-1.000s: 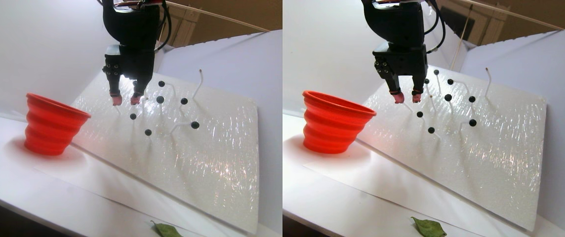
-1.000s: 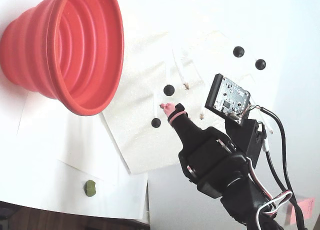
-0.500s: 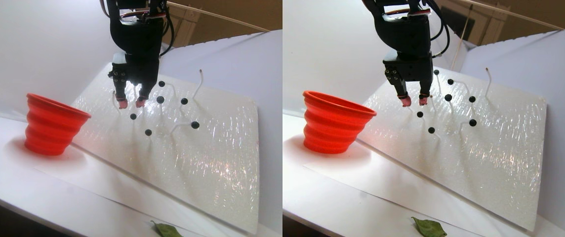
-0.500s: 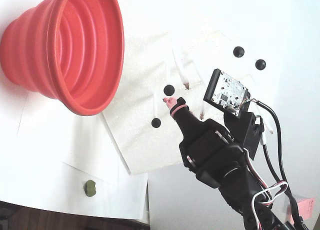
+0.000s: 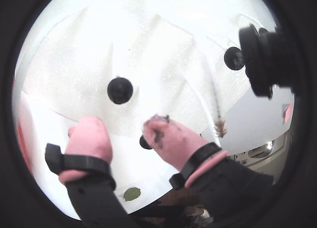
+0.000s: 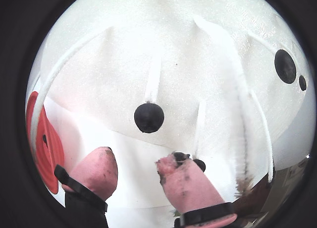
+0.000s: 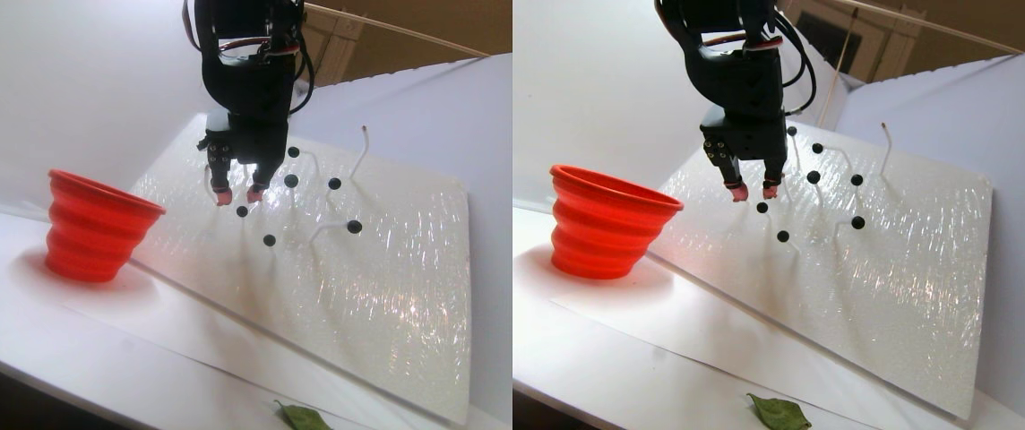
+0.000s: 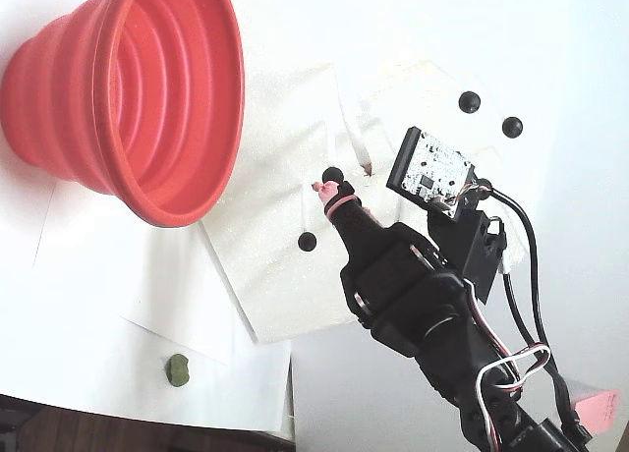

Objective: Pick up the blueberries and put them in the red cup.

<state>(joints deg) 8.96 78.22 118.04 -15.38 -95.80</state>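
Observation:
Several blueberries sit on thin white stalks on a tilted white foam board (image 7: 369,287). My gripper (image 7: 239,195) is open just above the nearest blueberry (image 7: 242,211). In both wrist views that blueberry (image 6: 149,117) (image 5: 120,90) lies ahead of the gap between the pink fingertips (image 6: 101,161), untouched. A second blueberry (image 6: 199,163) peeks from behind the right finger. Nothing is between the fingers of the gripper (image 6: 136,161) (image 5: 123,129). The red cup (image 7: 96,228) (image 8: 147,98) stands upright to the left of the board. In the fixed view the gripper (image 8: 329,190) touches or nearly touches a blueberry (image 8: 333,174).
Other blueberries (image 7: 354,227) (image 8: 470,102) stand farther right on the board. A green leaf (image 7: 302,417) (image 8: 178,369) lies near the table's front edge. A pink sticky note (image 8: 595,408) is beside the arm's base. White walls close in the back and right.
The gripper has moved down and slightly right toward the board, closing on the nearest blueberry. It stays open. Cup and berries have not moved.

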